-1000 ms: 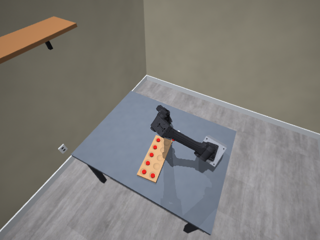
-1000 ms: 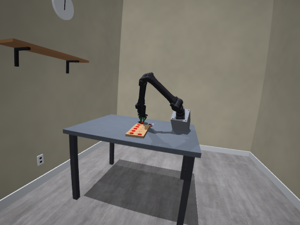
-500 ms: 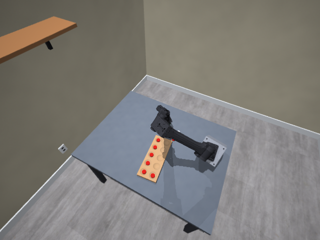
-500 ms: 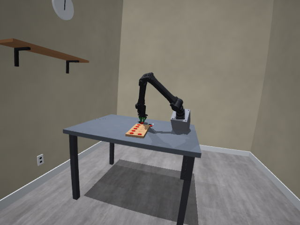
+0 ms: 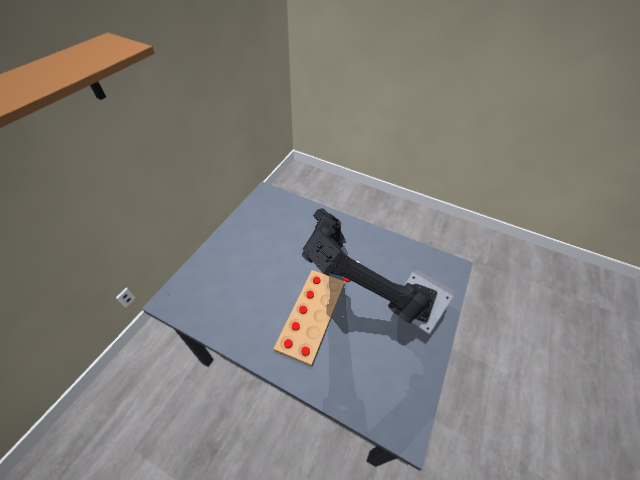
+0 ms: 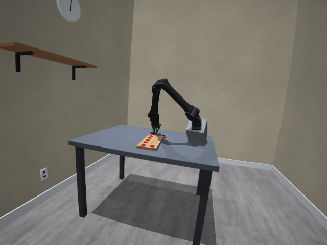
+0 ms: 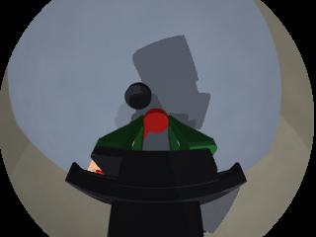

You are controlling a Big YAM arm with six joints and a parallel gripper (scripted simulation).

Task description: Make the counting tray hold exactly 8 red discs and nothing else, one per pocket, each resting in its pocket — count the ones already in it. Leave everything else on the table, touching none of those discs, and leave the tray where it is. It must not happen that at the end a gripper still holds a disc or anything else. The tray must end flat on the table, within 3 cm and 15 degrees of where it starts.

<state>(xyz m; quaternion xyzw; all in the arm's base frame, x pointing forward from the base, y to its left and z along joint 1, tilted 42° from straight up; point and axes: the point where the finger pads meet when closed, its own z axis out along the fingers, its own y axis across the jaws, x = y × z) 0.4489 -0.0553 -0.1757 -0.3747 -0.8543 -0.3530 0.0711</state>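
The claw (image 6: 156, 131) (image 7: 156, 118) seemingly grips 1 red disc (image 7: 156, 120); the tray (image 5: 301, 336) (image 6: 147, 146) lies near.

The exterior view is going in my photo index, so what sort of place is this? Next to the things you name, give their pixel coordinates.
Probably a small robot test room: a black robot arm (image 5: 373, 283) (image 6: 177, 98) is mounted on a blue-grey table (image 5: 222, 268) (image 6: 105, 139), with a tan wooden counting tray (image 5: 299, 335) (image 6: 147, 147) of red discs beneath plain olive walls.
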